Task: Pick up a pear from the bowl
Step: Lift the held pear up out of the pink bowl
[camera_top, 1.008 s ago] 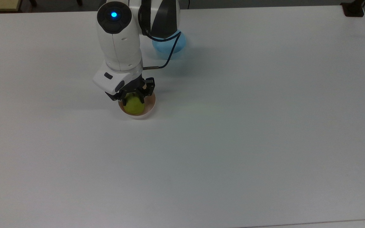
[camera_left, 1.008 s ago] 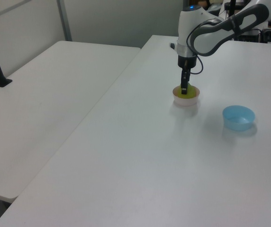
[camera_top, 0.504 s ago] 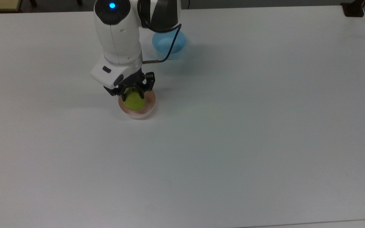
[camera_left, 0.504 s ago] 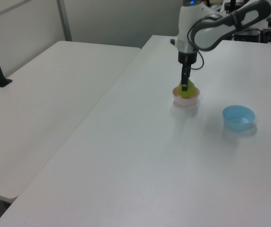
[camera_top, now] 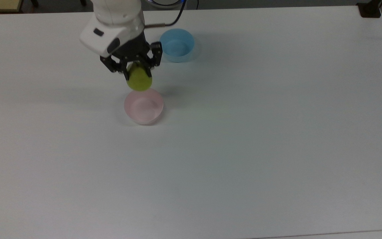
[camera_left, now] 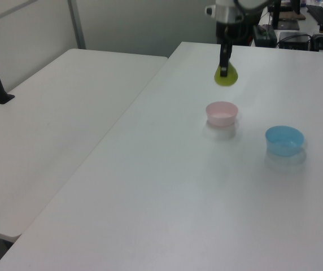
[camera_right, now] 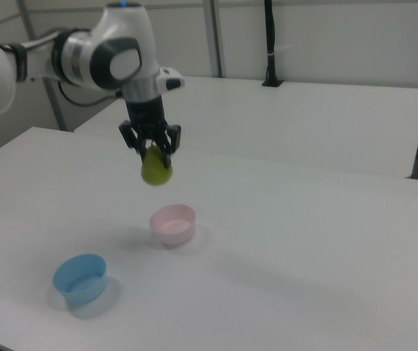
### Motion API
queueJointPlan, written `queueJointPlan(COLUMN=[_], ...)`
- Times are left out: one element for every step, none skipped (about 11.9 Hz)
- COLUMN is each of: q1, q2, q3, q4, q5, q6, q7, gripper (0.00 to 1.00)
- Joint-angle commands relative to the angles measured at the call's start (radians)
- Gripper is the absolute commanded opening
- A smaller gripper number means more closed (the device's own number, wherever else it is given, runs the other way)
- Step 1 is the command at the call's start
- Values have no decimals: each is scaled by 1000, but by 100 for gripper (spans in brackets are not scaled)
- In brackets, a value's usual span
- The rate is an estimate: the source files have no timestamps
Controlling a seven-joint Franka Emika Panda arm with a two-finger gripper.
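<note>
I had the gripper (camera_top: 137, 68) raised above the white worktop (camera_top: 244, 132), its black fingers (camera_right: 166, 146) clamped on the upper part of the yellow-green pear (camera_top: 139, 79). The pear hung clear of everything, with its rounded body pointing down below the fingers; I could not make out its stem. In the right view I saw it suspended well above the pale pink bowl (camera_right: 172, 223) and slightly toward the right view's left of it. In the left view the pear (camera_left: 225, 76) sat high over the pink bowl (camera_left: 222, 113), with open air between the two.

The pink bowl (camera_top: 143, 106) stood upright on the worktop and I saw nothing inside it. The light blue bowl (camera_top: 177, 44) stood apart from it, further up in the top view and toward the top view's right, also upright with a plain inside. In the right view that blue bowl (camera_right: 80, 278) lay nearer the camera, toward the right view's left of the pink one
</note>
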Motion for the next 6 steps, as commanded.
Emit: queueJointPlan(q1=[-29, -45, -59, -88, -112, -147], q2=[-1, -1, -1, -1, 2, 11], q3=[10, 10, 9, 7, 9, 9], q4=[79, 84, 85, 87, 105, 120], q5=[28, 31, 30, 27, 28, 28], q6=[-89, -90, -90, -90, -90, -89], q7=[21, 17, 11, -21, -48, -86], gripper=[0, 0, 0, 0, 0, 0])
